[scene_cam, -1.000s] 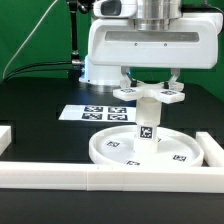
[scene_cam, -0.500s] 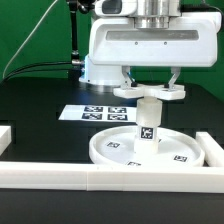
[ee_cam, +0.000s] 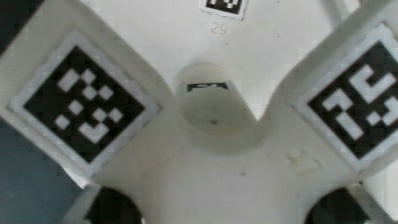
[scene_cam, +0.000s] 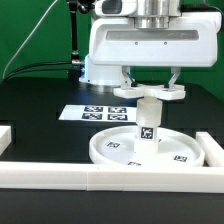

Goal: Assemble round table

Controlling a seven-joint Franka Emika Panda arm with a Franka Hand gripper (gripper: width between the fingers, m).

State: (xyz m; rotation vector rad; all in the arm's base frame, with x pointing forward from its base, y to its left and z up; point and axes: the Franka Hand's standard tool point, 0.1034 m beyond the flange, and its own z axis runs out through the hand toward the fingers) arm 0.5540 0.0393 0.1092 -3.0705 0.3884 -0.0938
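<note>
The large rimmed round disc (scene_cam: 118, 150) lies flat on the black table. The short cylinder post (scene_cam: 147, 122) stands upright on its middle, tag facing forward. The four-armed cross piece (scene_cam: 150, 93) sits level on top of the post. My gripper (scene_cam: 150, 88) is directly above and shut on the cross piece, one finger on each side. In the wrist view the cross piece (ee_cam: 210, 110) fills the picture, with tagged arms on both sides, and the dark fingertips (ee_cam: 111, 205) press on its near arm. The post and disc are partly visible there.
The marker board (scene_cam: 95, 113) lies behind the disc toward the exterior view's left. A long white rail (scene_cam: 100, 178) runs along the front, with rail ends at the left (scene_cam: 5, 135) and right (scene_cam: 212, 150). The robot's base stands at the back.
The cross piece has turned slightly in my grip and now sits flatter on the post. In the last half second nothing moved.
</note>
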